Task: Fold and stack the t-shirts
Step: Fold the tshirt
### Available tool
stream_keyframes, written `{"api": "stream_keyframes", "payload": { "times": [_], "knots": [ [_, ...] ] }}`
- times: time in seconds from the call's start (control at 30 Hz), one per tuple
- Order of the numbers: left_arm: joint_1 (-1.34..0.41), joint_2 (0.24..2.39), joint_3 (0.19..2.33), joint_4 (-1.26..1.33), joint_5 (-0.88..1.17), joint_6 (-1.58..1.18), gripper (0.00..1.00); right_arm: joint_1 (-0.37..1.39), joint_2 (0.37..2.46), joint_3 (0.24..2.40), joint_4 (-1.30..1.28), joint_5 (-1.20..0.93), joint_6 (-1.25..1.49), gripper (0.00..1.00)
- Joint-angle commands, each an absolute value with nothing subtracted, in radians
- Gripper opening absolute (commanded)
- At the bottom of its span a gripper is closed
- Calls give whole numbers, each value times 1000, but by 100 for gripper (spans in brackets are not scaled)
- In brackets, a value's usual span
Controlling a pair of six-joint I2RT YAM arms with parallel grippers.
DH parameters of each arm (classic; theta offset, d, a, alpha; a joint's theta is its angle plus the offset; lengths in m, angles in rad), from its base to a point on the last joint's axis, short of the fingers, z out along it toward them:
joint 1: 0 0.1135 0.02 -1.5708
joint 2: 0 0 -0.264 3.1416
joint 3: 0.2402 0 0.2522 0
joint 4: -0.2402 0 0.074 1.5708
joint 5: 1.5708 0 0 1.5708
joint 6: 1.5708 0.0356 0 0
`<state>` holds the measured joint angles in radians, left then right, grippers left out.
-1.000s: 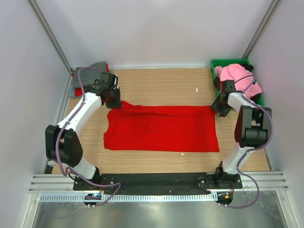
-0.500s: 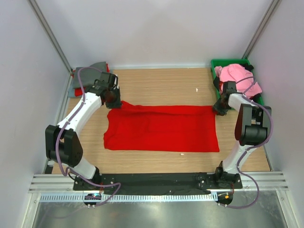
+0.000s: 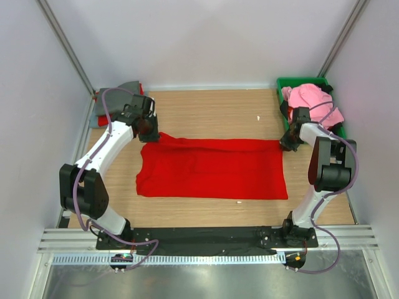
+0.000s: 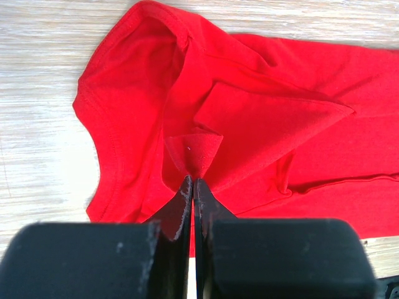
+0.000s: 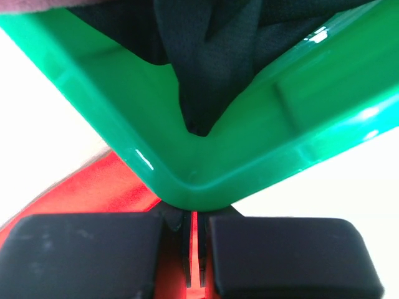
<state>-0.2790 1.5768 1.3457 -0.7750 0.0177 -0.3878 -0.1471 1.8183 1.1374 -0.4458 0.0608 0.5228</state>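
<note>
The wooden table (image 3: 212,112) held the big red shirt (image 3: 212,169), lying flat and wide across the middle, between the two arms. The green bin (image 3: 282,83) sat at the far right corner with a pink shirt (image 3: 308,96) heaped in it, and a pile of grey and red shirts (image 3: 128,87) sat at the far left. The right gripper (image 3: 287,144) had just changed: a second before its fingers were spread, and now they were pressed together on the red shirt's far right corner, just beside the bin. The left gripper (image 4: 192,184) was pinching the far left corner, with the cloth pulled up in a little peak. So we thought both far corners were held and the fold could start. The bin filled most of the right wrist view, so we saw only a thin red strip between those fingers and could not tell how much cloth they had.
</note>
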Motion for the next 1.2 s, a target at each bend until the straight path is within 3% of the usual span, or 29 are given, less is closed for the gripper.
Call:
{"api": "stream_keyframes", "payload": {
  "times": [0.0,0.6,0.73,1.07,1.17],
  "knots": [
    [-276,1560,1348,-759,8,-387,0,-155,1775,1180,-495,120,494,1],
    [-276,1549,1344,-756,-37,-382,0,-155,1752,1335,-652,121,439,2],
    [-276,1551,1344,-756,-35,-382,0,-156,1764,1333,-664,126,420,11],
    [-276,1551,1341,-756,-41,-379,0,-155,1786,1305,-640,126,420,13],
    [-276,1549,1342,-756,-43,-379,0,-156,1790,1318,-653,146,411,18]
  ]
}}
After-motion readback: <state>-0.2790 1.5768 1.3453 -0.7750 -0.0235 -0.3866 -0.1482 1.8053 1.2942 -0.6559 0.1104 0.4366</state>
